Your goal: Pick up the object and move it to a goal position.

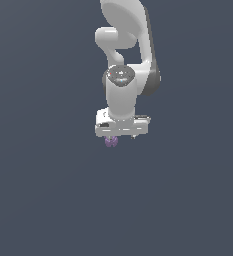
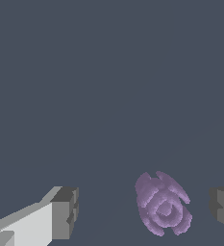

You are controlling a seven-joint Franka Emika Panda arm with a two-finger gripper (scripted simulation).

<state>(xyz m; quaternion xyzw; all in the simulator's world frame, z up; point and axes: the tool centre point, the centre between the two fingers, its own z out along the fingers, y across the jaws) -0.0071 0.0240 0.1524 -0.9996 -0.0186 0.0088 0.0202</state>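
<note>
The gripper (image 2: 144, 211) is spread wide, the purple bumpy lump (image 2: 162, 204) between its fingers (image 2: 64, 212), touching neither

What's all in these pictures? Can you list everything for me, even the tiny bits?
purple lump: one, purple and bumpy, lying between the two gripper fingers with a gap on each side; in the exterior view it peeks out just under the gripper.
surface: one, plain dark grey-blue, filling the background of both views.
arm: one, white with dark grey parts, coming down from the top of the exterior view.
gripper: one, white with dark grey fingers, open, straddling the lump without touching it.
</note>
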